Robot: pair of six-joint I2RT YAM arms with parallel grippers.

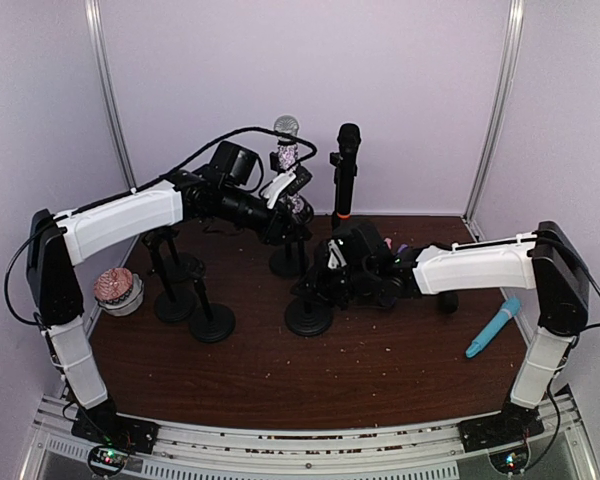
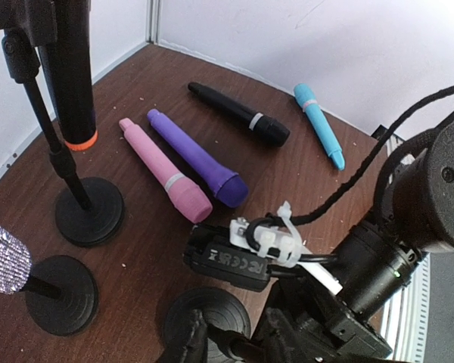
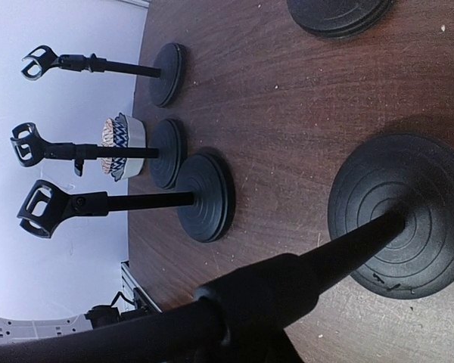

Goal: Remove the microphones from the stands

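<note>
Near the middle of the dark wooden table [image 1: 380,370], the right end effector [image 1: 335,265] was pressed together on the thin pole of a black stand with a ribbed disc base [image 1: 309,318], apparently bracing it. The left end effector [image 1: 288,192] sat at the top of the same stand, in front of the glittery, mesh-headed microphone [image 1: 286,128], which stood upright in a black clip [image 1: 283,158]. Its fingers were not pinching the handle. The bracing step seemed in hand. The next move called for the right end effector to open and close again on the stand. The sequinned handle looked rough, not slippery.
</note>
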